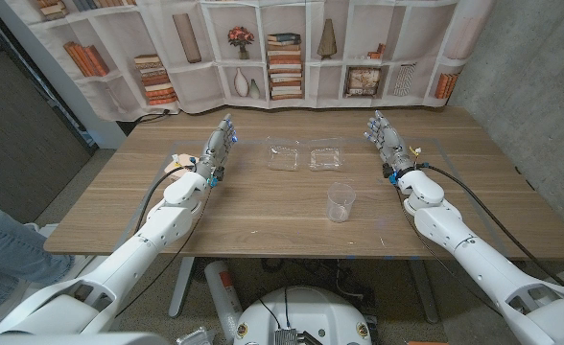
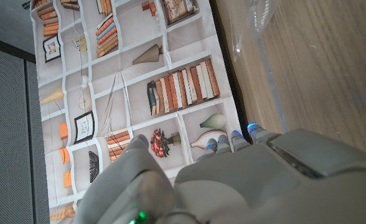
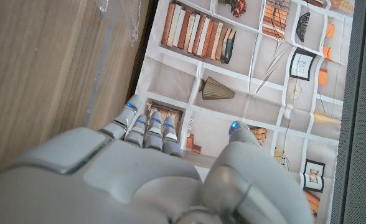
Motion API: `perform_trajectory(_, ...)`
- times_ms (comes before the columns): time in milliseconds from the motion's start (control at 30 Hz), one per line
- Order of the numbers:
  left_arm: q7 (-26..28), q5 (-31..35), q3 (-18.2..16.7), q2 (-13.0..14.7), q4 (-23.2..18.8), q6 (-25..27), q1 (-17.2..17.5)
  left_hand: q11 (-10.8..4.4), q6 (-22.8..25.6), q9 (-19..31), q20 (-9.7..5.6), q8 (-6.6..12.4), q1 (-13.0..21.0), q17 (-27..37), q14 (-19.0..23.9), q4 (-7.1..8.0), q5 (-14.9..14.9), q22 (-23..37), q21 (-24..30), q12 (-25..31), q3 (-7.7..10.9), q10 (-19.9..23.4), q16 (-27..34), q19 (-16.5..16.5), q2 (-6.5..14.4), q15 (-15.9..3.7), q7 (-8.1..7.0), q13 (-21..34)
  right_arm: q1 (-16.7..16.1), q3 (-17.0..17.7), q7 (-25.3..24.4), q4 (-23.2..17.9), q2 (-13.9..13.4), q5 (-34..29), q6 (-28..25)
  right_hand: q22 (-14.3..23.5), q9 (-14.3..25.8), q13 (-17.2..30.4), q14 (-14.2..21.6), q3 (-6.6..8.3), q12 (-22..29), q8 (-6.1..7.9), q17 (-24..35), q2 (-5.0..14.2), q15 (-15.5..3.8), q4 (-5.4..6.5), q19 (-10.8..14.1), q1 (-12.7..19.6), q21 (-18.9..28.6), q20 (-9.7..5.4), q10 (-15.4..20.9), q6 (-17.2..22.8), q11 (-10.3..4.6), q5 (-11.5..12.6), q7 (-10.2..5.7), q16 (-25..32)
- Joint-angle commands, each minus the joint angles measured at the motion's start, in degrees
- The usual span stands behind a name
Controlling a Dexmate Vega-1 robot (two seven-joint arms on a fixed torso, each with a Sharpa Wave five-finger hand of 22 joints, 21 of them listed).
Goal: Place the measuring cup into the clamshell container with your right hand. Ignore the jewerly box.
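Right robot hand (image 1: 385, 137) stands empty on the right of the worktop (image 1: 263, 206), fingers extended and apart; the left robot hand (image 1: 220, 147) waits likewise, released, on the left. Between them, nearer the robot, the clear measuring cup (image 1: 340, 202) stands upright, well apart from the open clamshell container (image 1: 308, 156) farther back. Being light and transparent, the cup could tip or skid if the fingers knock its rim, and the flimsy container may slide when the cup lands.
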Motion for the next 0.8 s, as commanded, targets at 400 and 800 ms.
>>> perform_trajectory(400, 0.44, 1.01, 0.95, 0.45, -1.37, 1.57, -0.28, -0.16, -4.29, 0.10, -2.56, 0.09, 0.79, 0.17, -10.55, -0.37, 0.12, 0.10, -0.18, 0.11, 0.20, -4.41, 0.19, -13.01, 0.35, 0.00, -0.01, 0.11, -5.51, 3.00, -0.76, -3.76, -2.23, 1.19, 3.39, 0.27, 0.18, 0.09, 1.20, 0.07, 0.41, 0.12, 0.14, -0.31, -0.03, -0.77, 0.70, 0.99, -0.65, -1.48, 1.07, 0.72, -0.28, -0.02, -0.29, 0.34)
perform_trajectory(800, -0.14, 0.84, 0.76, 0.51, -0.54, 0.75, 0.13, -0.23, -4.35, 0.13, -2.57, 0.06, 0.95, 0.17, -10.43, -0.46, 0.06, 0.11, -0.29, 0.13, 0.18, -4.22, 0.22, -13.12, 0.52, -0.10, -0.05, 0.13, -8.38, 4.22, -2.06, -6.31, -3.07, 0.78, 5.21, 0.28, 0.18, 0.10, 1.39, -0.03, 0.37, 0.11, 0.14, -0.37, -0.16, -1.05, 0.88, 1.21, -0.98, -1.48, 1.26, 0.83, -0.39, -0.04, -0.42, 0.27)
